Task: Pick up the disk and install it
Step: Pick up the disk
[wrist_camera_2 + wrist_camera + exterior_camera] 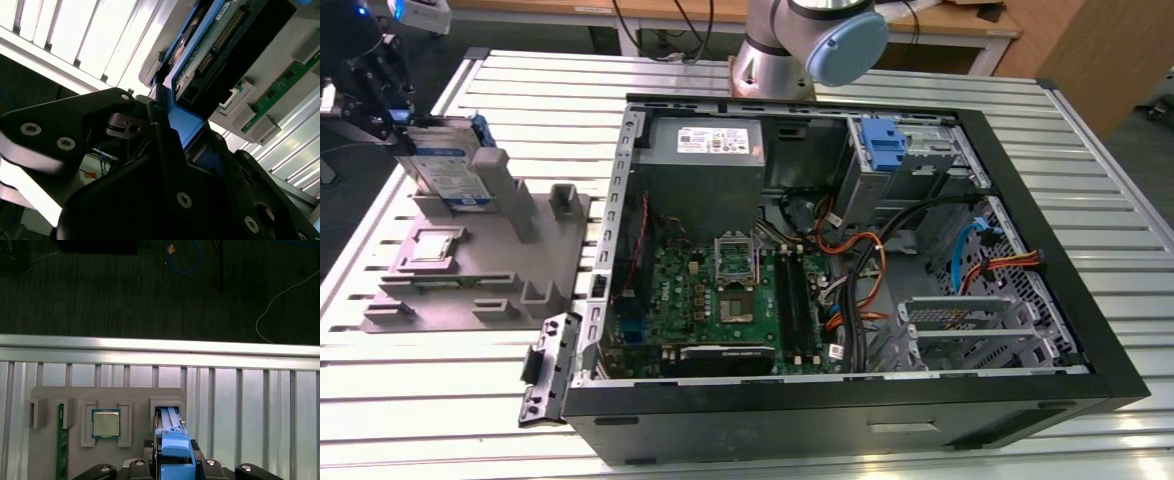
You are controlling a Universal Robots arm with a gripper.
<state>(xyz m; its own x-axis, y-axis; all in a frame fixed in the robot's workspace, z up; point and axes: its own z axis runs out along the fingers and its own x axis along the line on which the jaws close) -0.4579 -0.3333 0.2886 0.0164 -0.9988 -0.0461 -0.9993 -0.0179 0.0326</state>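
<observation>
Disk, blue-framed, standing on edge with its lower end in a slot of the grey parts holder on the slatted surface, to the exterior view's left of the open computer case; claw clamped on its upper end; processor chip in a neighbouring pocket.

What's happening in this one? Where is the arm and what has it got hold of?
The arm's gripper is shut on the upper edge of the disk, clamping its blue carrier. The disk stands on edge in a slot of the grey parts holder, at the exterior view's left. The open computer case lies beside the holder on the slatted table. The disk is not yet installed in it.
</observation>
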